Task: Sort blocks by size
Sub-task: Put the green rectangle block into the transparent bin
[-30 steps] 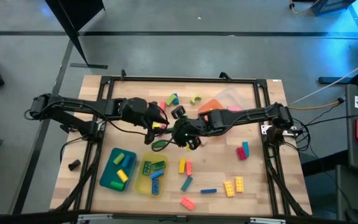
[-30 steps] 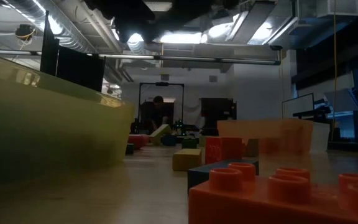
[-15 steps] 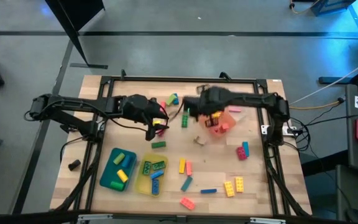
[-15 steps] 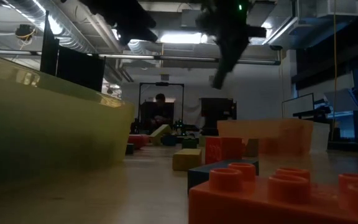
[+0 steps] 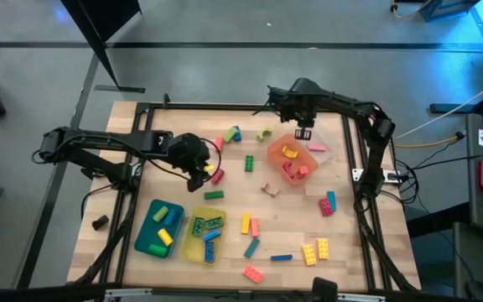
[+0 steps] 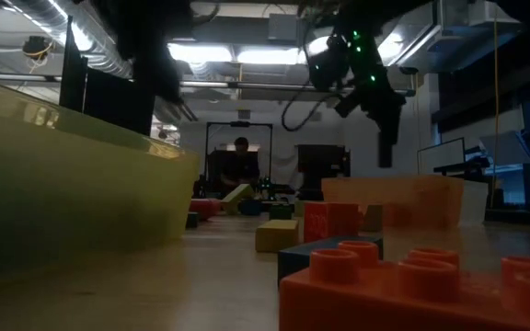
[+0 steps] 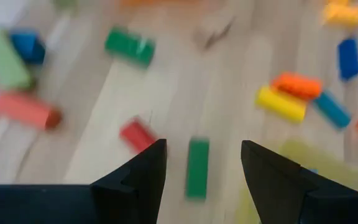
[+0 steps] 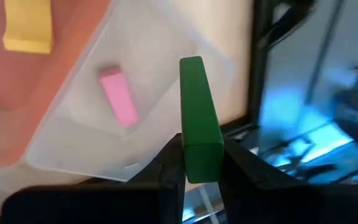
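Sorting is partly done: the teal tray [image 5: 152, 231] holds a few blocks, the yellow tray [image 5: 205, 234] several more, the orange tray [image 5: 291, 159] a yellow and some red ones, and the clear tray [image 8: 135, 93] one pink block [image 8: 118, 98]. Many blocks [image 5: 285, 242] are scattered loose on the table [image 5: 233, 218]. The right gripper [image 8: 199, 163], raised over the far right part of the table above the clear tray, is clamped on a long green bar [image 8: 199, 118] that stands up between its fingers. The left gripper [image 7: 201, 165] hovers over the middle-left of the table with its jaws spread and nothing in them, above a green block [image 7: 197, 168] and a red one [image 7: 137, 135]. By my reckoning, well over half the sorting remains
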Controlling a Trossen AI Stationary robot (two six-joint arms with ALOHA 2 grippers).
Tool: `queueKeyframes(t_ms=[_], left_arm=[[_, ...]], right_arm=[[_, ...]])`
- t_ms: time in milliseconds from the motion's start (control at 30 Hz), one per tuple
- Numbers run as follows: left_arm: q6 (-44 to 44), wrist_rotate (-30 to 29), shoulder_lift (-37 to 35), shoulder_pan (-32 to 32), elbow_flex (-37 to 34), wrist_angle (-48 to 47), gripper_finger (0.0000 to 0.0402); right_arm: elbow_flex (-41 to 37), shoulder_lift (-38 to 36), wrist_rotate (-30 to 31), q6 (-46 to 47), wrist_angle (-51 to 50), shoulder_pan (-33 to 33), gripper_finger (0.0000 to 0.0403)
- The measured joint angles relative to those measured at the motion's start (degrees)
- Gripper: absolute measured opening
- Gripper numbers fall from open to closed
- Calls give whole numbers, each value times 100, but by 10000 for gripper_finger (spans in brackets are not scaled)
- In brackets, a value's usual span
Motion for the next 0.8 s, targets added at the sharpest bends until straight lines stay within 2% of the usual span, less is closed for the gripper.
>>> queueKeyframes(t_ms=[133, 233, 567, 800], left_arm=[[-56, -47, -117, 0, 0, -765, 192], [-62, -59, -114, 2, -2, -893, 192], [42, -423, -26, 0, -623, 445, 192], [-420, -885, 353, 2, -994, 1303, 192]], right_arm=[[-281, 0, -338, 14, 66, -204, 71], [-450, 0, -408, 0, 161, -218, 72], [-902, 0, -394, -11, 347, -217, 85], [-1001, -2, -429, 160, 438, -217, 106]])
